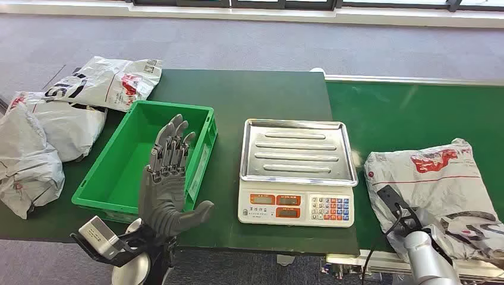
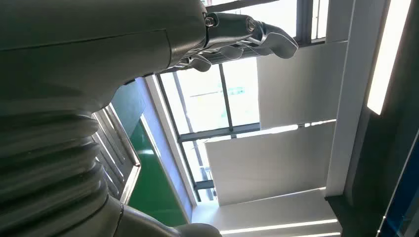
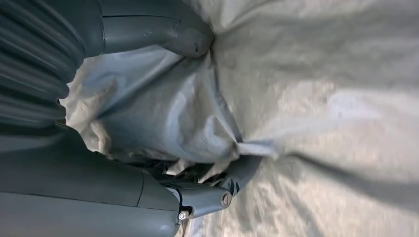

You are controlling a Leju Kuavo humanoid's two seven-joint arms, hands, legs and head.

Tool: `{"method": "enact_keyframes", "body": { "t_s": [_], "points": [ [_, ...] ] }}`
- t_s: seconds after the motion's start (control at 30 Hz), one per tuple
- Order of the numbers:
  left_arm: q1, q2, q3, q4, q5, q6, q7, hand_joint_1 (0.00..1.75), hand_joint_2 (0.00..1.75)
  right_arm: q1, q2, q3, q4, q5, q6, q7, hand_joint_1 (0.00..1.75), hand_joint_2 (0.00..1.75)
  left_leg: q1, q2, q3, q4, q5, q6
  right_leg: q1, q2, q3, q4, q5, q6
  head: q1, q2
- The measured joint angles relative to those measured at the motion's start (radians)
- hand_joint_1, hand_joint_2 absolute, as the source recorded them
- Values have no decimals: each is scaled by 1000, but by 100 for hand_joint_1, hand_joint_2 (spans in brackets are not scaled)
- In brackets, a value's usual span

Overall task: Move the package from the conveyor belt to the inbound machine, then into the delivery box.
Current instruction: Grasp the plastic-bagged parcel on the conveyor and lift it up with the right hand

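Observation:
A grey plastic package (image 1: 440,178) with red print lies on the green conveyor belt (image 1: 416,113) at the right. My right hand (image 1: 410,227) is at its near edge. In the right wrist view the thumb (image 3: 188,39) and the fingers (image 3: 207,197) pinch a bunched fold of the package (image 3: 321,98). The inbound machine, a scale with a steel tray (image 1: 297,154), stands empty in the middle. At its left sits the green delivery box (image 1: 107,172), also empty. My left hand (image 1: 169,178) is raised over the box's near side, fingers straight and apart, holding nothing; its fingers (image 2: 247,29) point up.
Three other grey packages (image 1: 113,80) (image 1: 59,122) (image 1: 24,166) lie on the dark green table left of the box. The table's front edge runs just below the scale's keypad (image 1: 330,208). Grey carpet lies beyond the table.

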Motion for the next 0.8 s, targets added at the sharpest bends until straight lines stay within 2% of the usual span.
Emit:
{"method": "enact_keyframes", "body": {
  "t_s": [0.5, 0.57, 0.63, 0.8],
  "points": [
    [7, 0, 20, -21, 6, 21, 0, 0, 175, 66, 42, 19, -161, -18, -40, 4, 175, 175, 0, 0, -1, 0, -1, -1, 0, 0, -2, 0, -1, -1, 0, 0],
    [10, -1, 22, -25, 7, 28, 1, 0, 175, 88, 55, 27, -206, -12, -95, 3, 175, 175, 0, -1, -3, 0, -1, -1, 0, 0, -3, 0, -1, -1, 0, 0],
    [16, -2, 25, -33, 9, 36, 3, 0, 175, 124, 79, 42, -298, 7, -193, -13, 175, 175, 0, -1, -5, 0, -1, -1, 0, -1, -5, 0, -1, -1, 0, 0],
    [22, -3, 22, -36, 10, 48, 6, 0, 175, 220, 147, 121, -669, 70, -531, -133, 175, 175, 0, -2, -7, 0, -1, -2, 0, 0, -8, 1, -1, -1, 0, 0]
  ]
}}
